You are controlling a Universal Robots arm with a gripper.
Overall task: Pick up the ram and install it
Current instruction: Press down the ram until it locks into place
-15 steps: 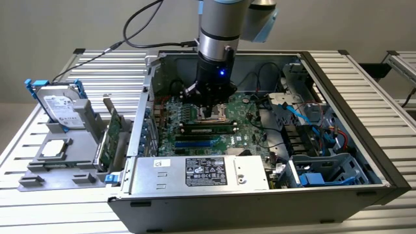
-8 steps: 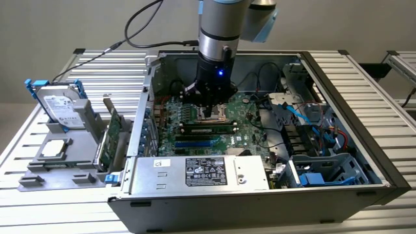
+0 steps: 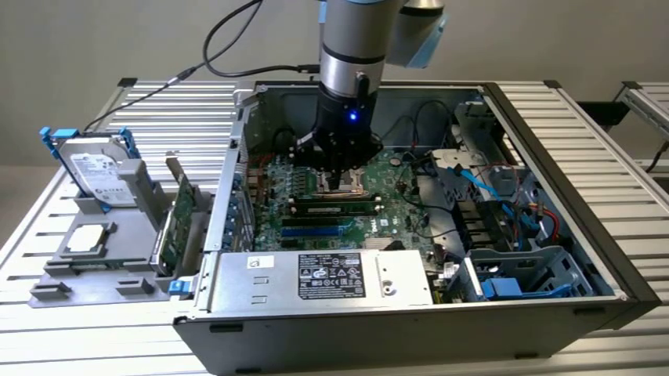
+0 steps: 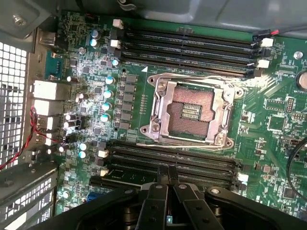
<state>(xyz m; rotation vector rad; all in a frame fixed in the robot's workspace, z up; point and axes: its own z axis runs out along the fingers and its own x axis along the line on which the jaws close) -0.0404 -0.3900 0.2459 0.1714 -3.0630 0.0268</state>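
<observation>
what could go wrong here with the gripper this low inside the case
1. The shut gripper hangs just above the ram in its slot; pressing off-centre might tilt the stick or leave one end unseated.
2. The open CPU socket lies right beside that slot, so a sideways slip could hit its exposed contacts.
3. Loose cables near the motherboard might snag the arm.

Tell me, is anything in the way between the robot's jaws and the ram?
Nothing I can see. The gripper, jaws shut, hangs over the black slots close to the ram, which lies along a slot on the motherboard. No cable or part crosses between them.
</observation>
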